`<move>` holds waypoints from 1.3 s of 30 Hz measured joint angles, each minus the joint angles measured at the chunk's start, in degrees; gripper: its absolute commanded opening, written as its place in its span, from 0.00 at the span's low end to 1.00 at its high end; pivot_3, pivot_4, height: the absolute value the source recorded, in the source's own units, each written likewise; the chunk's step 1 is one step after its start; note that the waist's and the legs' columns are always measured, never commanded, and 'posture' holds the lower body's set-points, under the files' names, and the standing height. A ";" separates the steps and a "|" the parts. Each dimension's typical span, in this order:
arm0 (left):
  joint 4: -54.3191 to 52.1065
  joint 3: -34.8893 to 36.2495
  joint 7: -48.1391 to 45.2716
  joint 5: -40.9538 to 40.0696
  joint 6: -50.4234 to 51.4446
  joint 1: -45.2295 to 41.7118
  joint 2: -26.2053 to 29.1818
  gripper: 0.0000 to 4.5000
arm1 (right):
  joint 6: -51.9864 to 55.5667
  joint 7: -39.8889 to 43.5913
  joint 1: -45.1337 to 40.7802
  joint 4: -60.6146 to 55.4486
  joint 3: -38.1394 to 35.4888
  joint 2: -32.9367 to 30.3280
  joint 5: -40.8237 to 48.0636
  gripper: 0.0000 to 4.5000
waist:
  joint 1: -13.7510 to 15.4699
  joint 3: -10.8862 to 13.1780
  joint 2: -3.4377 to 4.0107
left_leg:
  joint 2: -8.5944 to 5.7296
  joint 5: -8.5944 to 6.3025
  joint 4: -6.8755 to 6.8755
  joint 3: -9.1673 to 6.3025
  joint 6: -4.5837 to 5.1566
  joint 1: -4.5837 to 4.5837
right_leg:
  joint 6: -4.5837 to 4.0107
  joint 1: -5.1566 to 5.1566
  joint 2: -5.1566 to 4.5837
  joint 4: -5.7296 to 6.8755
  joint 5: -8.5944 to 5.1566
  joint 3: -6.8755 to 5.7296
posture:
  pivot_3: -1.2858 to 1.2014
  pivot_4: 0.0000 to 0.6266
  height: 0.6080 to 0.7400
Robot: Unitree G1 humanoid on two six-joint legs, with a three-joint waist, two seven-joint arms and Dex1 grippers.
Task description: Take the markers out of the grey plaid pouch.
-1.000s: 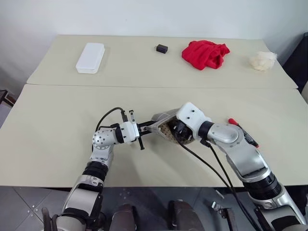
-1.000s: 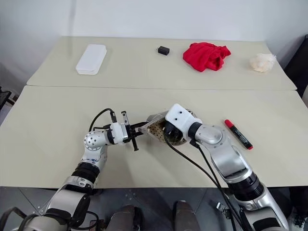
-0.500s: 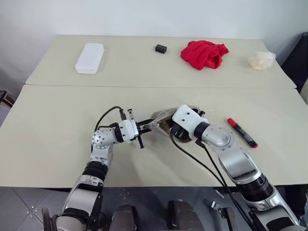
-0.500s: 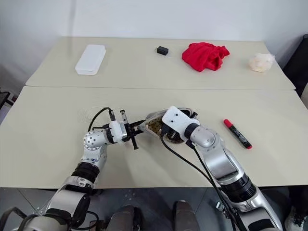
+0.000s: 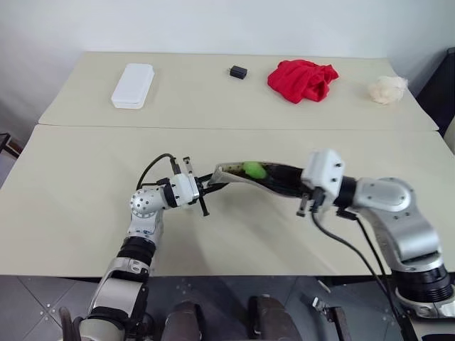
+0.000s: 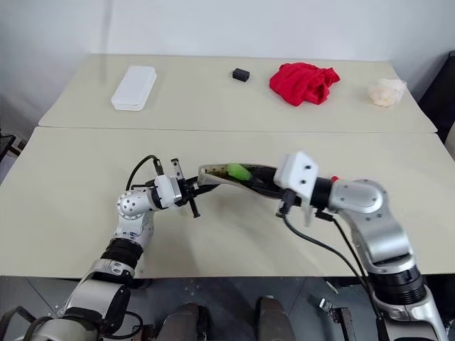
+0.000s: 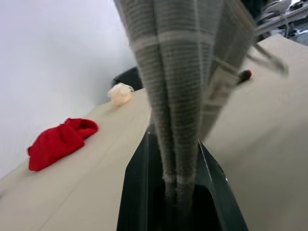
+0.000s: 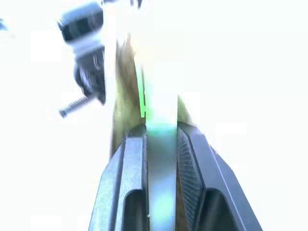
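Our left gripper [image 5: 206,190] points toward 3 o'clock, its fingers pinched tight on the grey plaid pouch [image 7: 192,72]. Our right gripper [image 8: 161,144] points toward 9 o'clock, squeezing the light green marker [image 8: 159,139] between its fingers [image 8: 188,168].

**Far desk clutter**

On the far desk [image 5: 213,99] I see a white case [image 5: 133,85] at the left, a small black block [image 5: 238,71] near the middle, a crumpled red cloth [image 5: 302,79] beside it, and a pale wad [image 5: 388,89] at the right edge.
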 measured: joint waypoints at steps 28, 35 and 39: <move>-3.26 0.23 -4.82 -2.36 6.71 2.71 1.98 0.00 | 52.06 -18.17 3.16 17.73 -7.58 -20.80 19.05 0.13 | 0.01 -0.01 -0.01 | 0.07 -0.06 0.03 0.06 0.12 -0.06 | -0.06 -0.11 -0.03 -0.03 0.07 0.08 | 0.52 0.24 1.00; -6.34 0.66 -4.80 -3.32 10.30 3.11 2.97 0.00 | 44.35 -19.49 5.39 17.10 -4.91 -20.01 10.71 0.31 | 0.03 -0.01 -0.01 | 0.05 -0.06 0.04 0.08 0.12 -0.08 | -0.01 -0.11 -0.02 -0.05 0.10 0.07 | 0.52 0.24 1.00; -12.53 2.01 -3.99 -7.30 23.46 3.57 6.74 0.00 | 35.29 -13.14 8.29 16.31 -8.15 -19.86 10.15 0.60 | 0.02 -0.01 0.00 | 0.05 -0.06 0.01 0.08 0.12 -0.08 | -0.01 -0.12 0.00 -0.05 0.10 0.08 | 0.52 0.24 1.00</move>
